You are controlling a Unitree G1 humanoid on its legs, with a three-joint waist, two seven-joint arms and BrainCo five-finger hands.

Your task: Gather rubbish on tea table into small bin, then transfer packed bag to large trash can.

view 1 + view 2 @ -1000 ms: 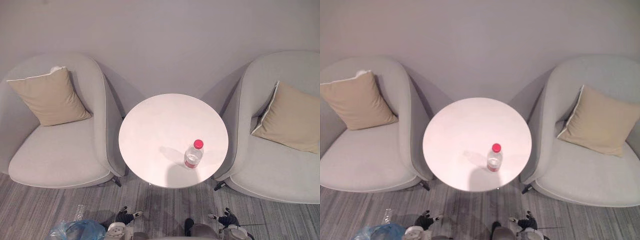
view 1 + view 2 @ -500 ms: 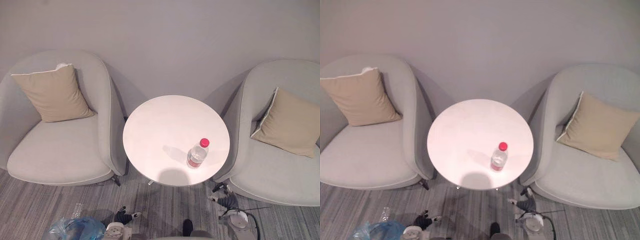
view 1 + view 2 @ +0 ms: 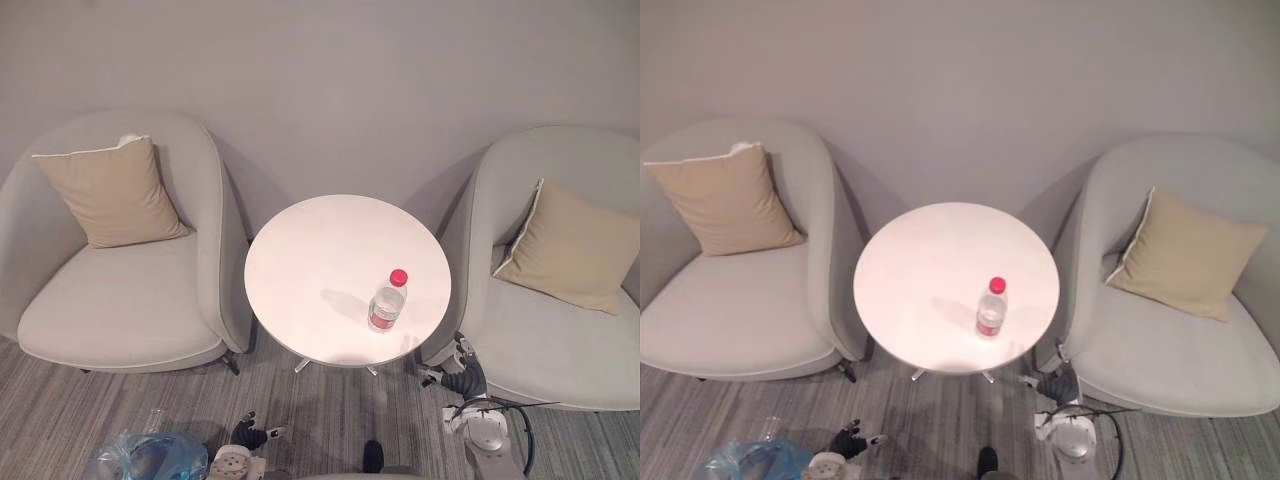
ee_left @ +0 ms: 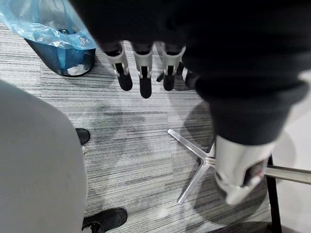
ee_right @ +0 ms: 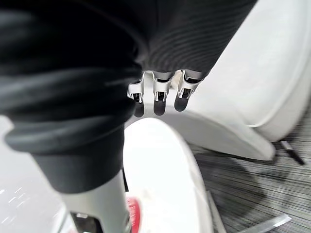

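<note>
The fingers [image 5: 159, 99] of the right hand [image 3: 462, 362] have come up from the lower edge of the head views, where they hung a second ago, to just beside the near right rim of the table [image 3: 300, 260]. They are straight and slightly spread, holding nothing, with the thumb apart. The lift looks like the start of a reach: the bottle [image 3: 386, 302] (clear, red-capped, the one piece of rubbish on top) stands upright toward that same side, nearer this hand than the other. The left hand [image 4: 141, 73] hangs low over the carpet, its fingers likewise straight and empty. It is near the small bin [image 4: 63, 60] lined with a blue bag [image 3: 150, 458], probably ready to tend the bin once the bottle arrives. The right armchair [image 3: 560, 340] stands just beside the table, leaving the rising arm a narrow lane between them.
</note>
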